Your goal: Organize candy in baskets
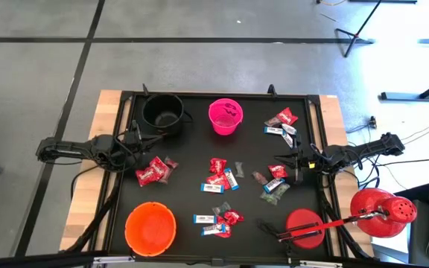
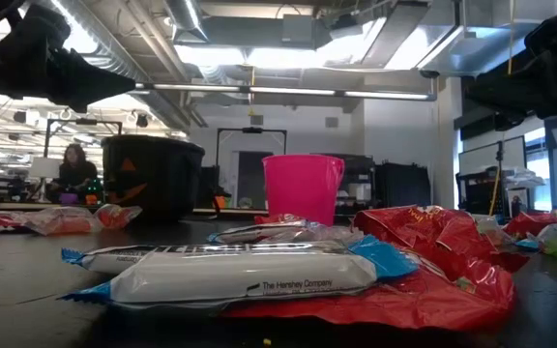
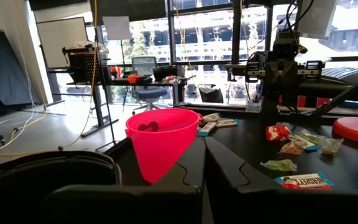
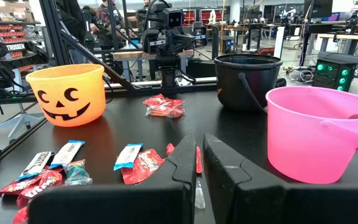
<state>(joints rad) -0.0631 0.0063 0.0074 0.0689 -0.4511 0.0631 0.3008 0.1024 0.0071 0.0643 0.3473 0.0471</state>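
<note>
- The left end effector (image 1: 135, 139) has its fingers together, empty, beside the black basket (image 1: 162, 113).
- The right end effector (image 1: 298, 158) is nearly closed and empty.
- Red packets and blue-and-white bars of candy (image 1: 220, 177) lie scattered on the surface between them.
- The pink basket (image 1: 225, 116) and the orange basket (image 1: 150, 228) stand upright.

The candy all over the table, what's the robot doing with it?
It is meant to sort the candy into the black bucket, the pink bucket and the orange bucket. Right now most sweets lie scattered on the black table. The left gripper is shut and empty at the left side, near the black bucket. The right gripper sits at the right side among some sweets, with nothing between its fingers. The pink bucket has nothing inside.
</note>
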